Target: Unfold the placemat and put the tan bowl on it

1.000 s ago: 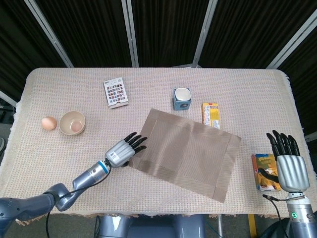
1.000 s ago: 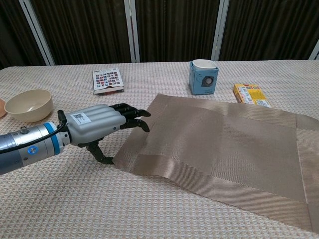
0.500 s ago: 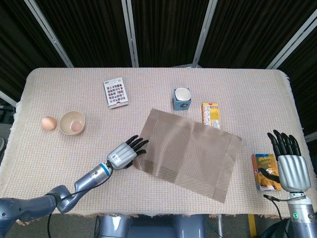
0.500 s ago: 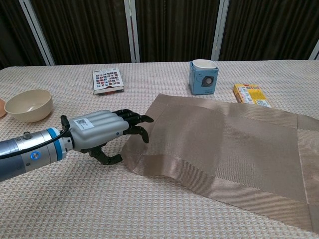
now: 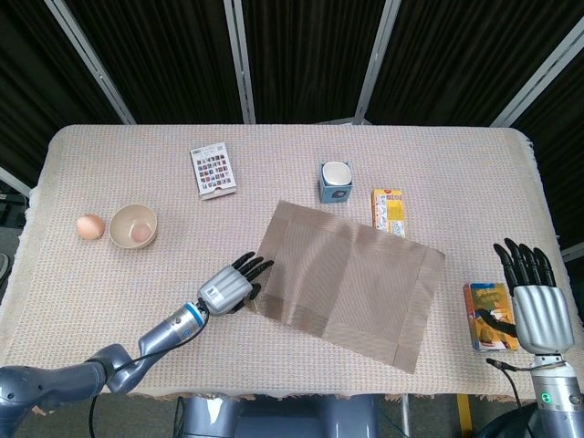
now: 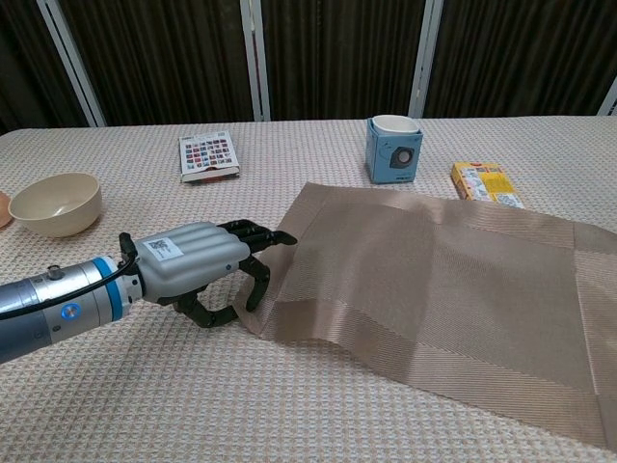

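The brown woven placemat (image 5: 345,277) lies spread open and slightly askew near the middle of the counter (image 5: 137,173), which is covered in a beige textured cloth. The left hand (image 5: 230,286) sits at the mat's near left corner, its dark fingers (image 6: 253,253) curled against the edge there; whether they actually pinch the fabric cannot be told from either view. The tan bowl (image 5: 133,226) stands well apart to the left, off the mat, with something pale orange inside it and a brown egg (image 5: 89,226) just beside it. The right hand (image 5: 533,301) hovers at the counter's right edge with fingers straight and apart, holding nothing, next to a yellow snack packet (image 5: 489,317). Beyond the mat sit a blue box with a white cup in it, a yellow box (image 5: 388,211) and a printed card (image 5: 212,170).
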Robot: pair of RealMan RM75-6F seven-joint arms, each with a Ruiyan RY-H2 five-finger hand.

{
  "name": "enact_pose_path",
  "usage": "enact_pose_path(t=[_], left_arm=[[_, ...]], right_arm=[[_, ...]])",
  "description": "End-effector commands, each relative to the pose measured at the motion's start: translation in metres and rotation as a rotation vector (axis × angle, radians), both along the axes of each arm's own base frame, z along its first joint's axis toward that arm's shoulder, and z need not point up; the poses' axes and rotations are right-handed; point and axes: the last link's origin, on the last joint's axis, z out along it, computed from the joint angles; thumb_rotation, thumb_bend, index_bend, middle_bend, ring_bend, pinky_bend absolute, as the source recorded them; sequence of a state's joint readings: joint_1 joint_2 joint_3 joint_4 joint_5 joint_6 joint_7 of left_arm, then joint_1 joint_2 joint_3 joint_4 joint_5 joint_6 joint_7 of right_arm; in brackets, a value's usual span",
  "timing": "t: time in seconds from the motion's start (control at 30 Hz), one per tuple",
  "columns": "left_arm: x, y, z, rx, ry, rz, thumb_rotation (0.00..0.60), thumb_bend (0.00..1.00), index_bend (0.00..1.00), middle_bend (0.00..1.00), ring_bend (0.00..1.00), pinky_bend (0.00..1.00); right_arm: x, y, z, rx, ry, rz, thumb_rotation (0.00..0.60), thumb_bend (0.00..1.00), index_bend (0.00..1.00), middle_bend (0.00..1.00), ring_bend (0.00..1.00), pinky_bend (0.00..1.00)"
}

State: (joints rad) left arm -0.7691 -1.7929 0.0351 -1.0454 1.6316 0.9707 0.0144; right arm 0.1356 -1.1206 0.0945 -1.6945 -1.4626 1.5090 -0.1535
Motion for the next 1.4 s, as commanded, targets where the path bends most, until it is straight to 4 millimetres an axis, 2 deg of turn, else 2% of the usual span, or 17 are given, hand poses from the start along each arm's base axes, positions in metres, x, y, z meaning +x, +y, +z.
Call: enact_pose_path(t=[0.03,0.37,0.53,0.93,1.23,1.4], left_arm=[[0.0,0.0,0.001,0.002,-0.002,0.002,0.6,0.48,0.59,0.0,0.0,0.0],[-0.002,-0.002,0.014,0.016,-0.022,0.018,0.6,0.48,0.63,0.0,0.0,0.0],[-0.006,-0.013,0.025,0.011,-0.015,0.021,0.6,0.48,0.64,0.0,0.0,0.0],[-0.014,-0.065,0.055,-0.069,0.071,0.065,0.6,0.48,0.65,0.0,0.0,0.0],[-0.016,-0.101,0.067,-0.14,0.118,0.081,0.6,0.48,0.65,0.0,0.0,0.0],[-0.02,-0.114,0.072,-0.154,0.14,0.098,0.6,0.48,0.65,0.0,0.0,0.0]], right_arm=[[0.0,0.0,0.0,-0.001,-0.002,0.002,0.6,0.0,0.0,0.0,0.0,0.0],[0.003,0.002,0.002,-0.003,-0.009,0.012,0.6,0.0,0.0,0.0,0.0,0.0],[0.003,0.002,0.003,-0.007,-0.011,0.016,0.6,0.0,0.0,0.0,0.0,0.0],[0.006,0.004,0.005,-0.009,-0.015,0.023,0.6,0.0,0.0,0.0,0.0,0.0],[0.008,0.005,0.006,-0.015,-0.019,0.03,0.6,0.0,0.0,0.0,0.0,0.0],[0.008,0.005,0.006,-0.018,-0.021,0.031,0.6,0.0,0.0,0.0,0.0,0.0]])
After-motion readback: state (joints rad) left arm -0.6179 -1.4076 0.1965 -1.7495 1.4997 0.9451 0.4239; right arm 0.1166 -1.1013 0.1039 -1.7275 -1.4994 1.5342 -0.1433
